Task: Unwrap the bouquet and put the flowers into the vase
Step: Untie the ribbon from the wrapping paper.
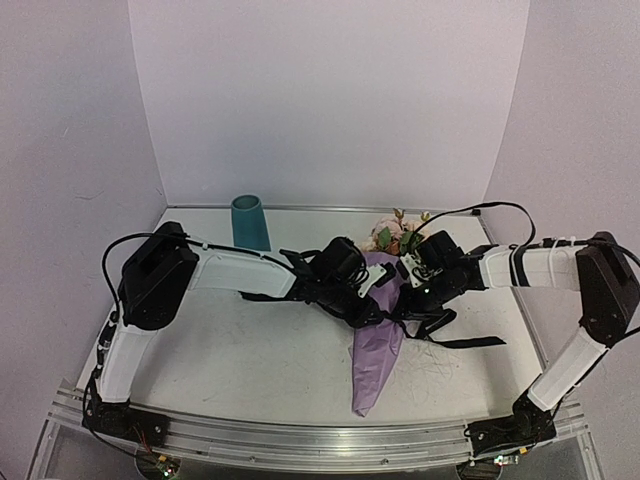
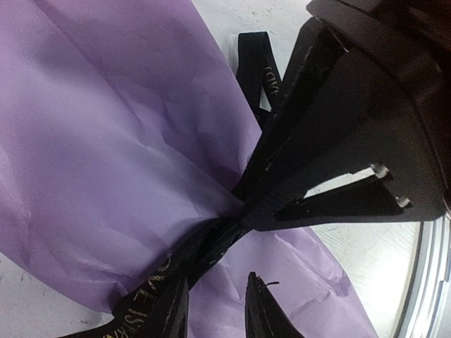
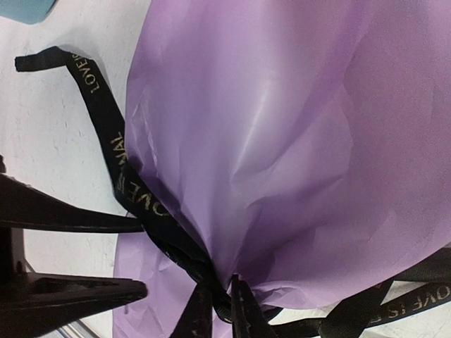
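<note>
- Untying comes first: the bouquet (image 1: pixel 378 345) lies on the tabletop (image 1: pixel 260 350) with its cone tip toward me and the flowers (image 1: pixel 395 235) at the far end. The vase (image 1: pixel 249 222) stands well apart at the far left.
- My right hand (image 3: pixel 219 282) has its fingers almost together at the knot, and the ribbon (image 3: pixel 106 134) looks pinched between them.
- My left hand (image 2: pixel 216 279) is parted a little, just beside that knot, gripping nothing I can see; lilac paper (image 2: pixel 106 141) shows through the gap.
- I'd have the left take a loose ribbon tail, not the paper, and pull along the tabletop away from the right.
- I'd pull slowly, since the thin paper looks likely to tear or drag the stems.
</note>
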Motion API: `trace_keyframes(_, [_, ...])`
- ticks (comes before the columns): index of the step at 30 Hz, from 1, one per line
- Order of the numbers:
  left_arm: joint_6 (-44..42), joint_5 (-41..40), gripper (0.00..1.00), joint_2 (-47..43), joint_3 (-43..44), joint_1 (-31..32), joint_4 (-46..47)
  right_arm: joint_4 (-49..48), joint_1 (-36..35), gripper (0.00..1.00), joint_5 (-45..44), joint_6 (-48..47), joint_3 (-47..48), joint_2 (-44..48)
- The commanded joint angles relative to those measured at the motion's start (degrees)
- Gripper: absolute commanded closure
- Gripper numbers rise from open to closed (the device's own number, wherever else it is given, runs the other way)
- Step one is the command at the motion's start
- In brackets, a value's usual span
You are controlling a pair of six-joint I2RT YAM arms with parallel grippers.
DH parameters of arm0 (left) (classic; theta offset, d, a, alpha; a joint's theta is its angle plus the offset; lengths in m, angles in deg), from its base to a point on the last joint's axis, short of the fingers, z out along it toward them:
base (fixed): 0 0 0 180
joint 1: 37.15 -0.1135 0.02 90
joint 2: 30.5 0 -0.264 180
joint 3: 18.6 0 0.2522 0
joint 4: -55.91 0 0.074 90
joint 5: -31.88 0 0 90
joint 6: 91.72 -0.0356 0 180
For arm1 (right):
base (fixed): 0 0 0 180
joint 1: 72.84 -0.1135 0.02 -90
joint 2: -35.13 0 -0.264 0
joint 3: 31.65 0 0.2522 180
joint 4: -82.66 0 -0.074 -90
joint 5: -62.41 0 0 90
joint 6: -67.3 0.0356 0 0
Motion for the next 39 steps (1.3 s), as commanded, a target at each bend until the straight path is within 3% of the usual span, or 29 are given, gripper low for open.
trace_keyframes(1, [-2.28, 1.81, 0.71, 1.59, 3.13, -0.07, 1.12, 1.64, -0.08, 0.89, 0.37, 0.6, 1.67, 0.79])
trace_keyframes(7, [-2.99, 1.16, 0.74, 2.31, 3.15, -0.07, 0.88, 1.74, -0.08, 0.97, 0.76, 1.3, 1.29, 1.64])
trace_keyframes(12, [-0.84, -5.94, 0.79, 2.43, 3.95, 0.02, 0.91, 2.15, -0.08, 0.97, 0.64, 1.61, 0.92, 2.94])
trace_keyframes(17, [0.53, -11.63, 0.98, 2.01, 4.46, 0.11, 0.92, 2.52, -0.08, 0.97, -0.36, 1.94, 0.24, 5.3])
trace_keyframes(20, [0.59, -12.86, 1.0, 0.72, 3.93, 0.1, 0.94, 2.95, -0.08, 0.97, -1.31, 2.0, -0.18, 5.89])
trace_keyframes(24, [0.29, -10.64, 1.0, -1.74, 2.54, 0.11, 0.91, 3.24, -0.08, 0.92, -1.84, 1.88, -0.47, 5.7])
trace_keyframes(28, [0.62, -9.19, 1.0, -3.45, 0.86, 0.11, 0.93, 3.24, -0.08, 0.78, -1.45, 1.4, -0.38, 5.04])
trace_keyframes(39, [1.8, -11.03, 1.0, -1.71, 3.19, 0.11, 0.93, 3.42, -0.08, 0.74, -1.6, -1.15, -0.87, 2.86])
